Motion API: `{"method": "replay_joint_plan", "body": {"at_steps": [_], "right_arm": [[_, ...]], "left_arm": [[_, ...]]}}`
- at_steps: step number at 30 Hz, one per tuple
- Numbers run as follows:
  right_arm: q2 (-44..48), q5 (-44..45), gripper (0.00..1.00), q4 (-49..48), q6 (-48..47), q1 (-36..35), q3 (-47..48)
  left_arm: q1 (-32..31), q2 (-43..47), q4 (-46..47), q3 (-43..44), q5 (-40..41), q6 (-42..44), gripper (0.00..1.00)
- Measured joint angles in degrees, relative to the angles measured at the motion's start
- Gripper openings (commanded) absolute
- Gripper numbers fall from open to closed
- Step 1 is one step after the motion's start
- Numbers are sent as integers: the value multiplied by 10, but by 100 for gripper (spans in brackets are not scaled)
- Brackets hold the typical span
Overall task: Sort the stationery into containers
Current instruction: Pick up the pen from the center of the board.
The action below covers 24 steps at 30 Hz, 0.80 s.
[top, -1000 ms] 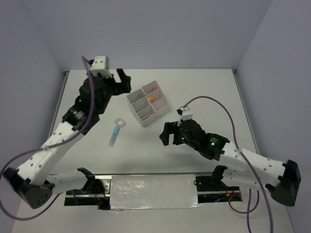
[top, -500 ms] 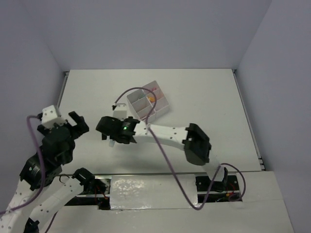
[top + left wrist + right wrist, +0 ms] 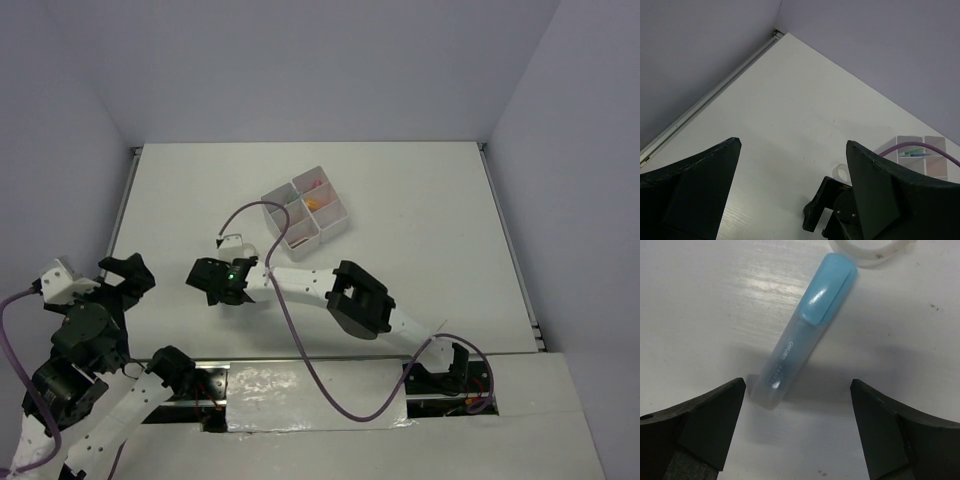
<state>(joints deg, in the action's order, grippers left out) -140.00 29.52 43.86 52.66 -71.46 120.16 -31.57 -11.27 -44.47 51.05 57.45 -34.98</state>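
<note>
One blue highlighter flat under right end effector, spread wide, no contact; left end effector spread.

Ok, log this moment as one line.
right gripper: open, above blue highlighter | left gripper: open, empty | tape roll: beside highlighter's cap | organiser: some items inside

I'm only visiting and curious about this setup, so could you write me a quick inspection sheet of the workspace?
Surface: white table.
Job's things: six-compartment organiser holds an orange piece and a pink piece; blue highlighter and tape roll lie loose on the table.
Clutter: nothing seen.
Grippers: left gripper open, empty; right gripper open, over the highlighter.
Cables: purple cable arcs off the right wrist.
Surroundings: plain grey walls.
</note>
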Motion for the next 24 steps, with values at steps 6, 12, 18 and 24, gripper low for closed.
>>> {"method": "replay_joint_plan", "body": {"at_steps": [6, 12, 18, 24], "right_arm": [[0, -3, 85, -9, -16, 5, -7], [0, -3, 57, 2, -24, 15, -8], [51, 9, 40, -35, -29, 21, -104], [127, -7, 6, -122, -75, 24, -242]], "left_arm": [[0, -9, 13, -2, -15, 12, 99], [0, -14, 25, -6, -27, 22, 99], [0, -17, 28, -8, -37, 33, 99], [0, -26, 32, -8, -50, 35, 99]]}}
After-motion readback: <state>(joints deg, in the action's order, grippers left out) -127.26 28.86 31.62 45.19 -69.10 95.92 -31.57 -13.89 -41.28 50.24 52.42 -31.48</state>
